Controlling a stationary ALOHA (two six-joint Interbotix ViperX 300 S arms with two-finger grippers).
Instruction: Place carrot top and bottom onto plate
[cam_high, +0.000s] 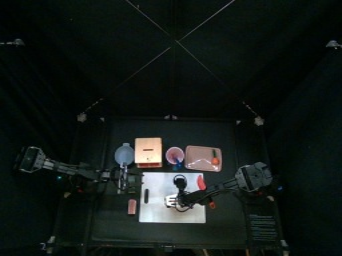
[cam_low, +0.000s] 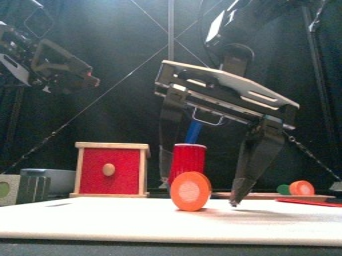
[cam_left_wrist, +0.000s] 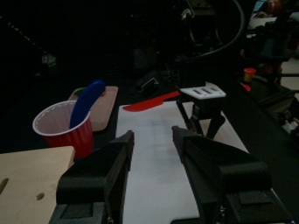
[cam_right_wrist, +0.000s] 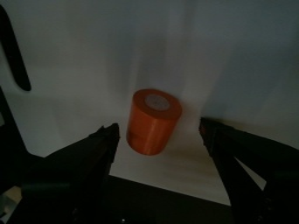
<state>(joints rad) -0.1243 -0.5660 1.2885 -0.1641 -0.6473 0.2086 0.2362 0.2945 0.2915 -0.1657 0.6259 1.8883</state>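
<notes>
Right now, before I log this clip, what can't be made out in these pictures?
- Top view: the carrot chunk is too small to find under the right gripper.
- Front view: the plate is only an edge behind the right arm; the piece with a green tip is part hidden.
- Left wrist view: the left gripper shows, open; the carrot piece with a green tip is part hidden behind the blue handle.

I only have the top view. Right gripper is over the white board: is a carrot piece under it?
Observer: Yes. The right wrist view shows an orange carrot piece lying on the white board between the right gripper's open jaws, touching neither.
Operator: The other piece?
Observer: The front view shows the second piece, with its green tip, low down and farther right, apart from the first. It rests on the plate.
Operator: Left gripper?
Observer: The left gripper is open with nothing between its jaws.
</notes>
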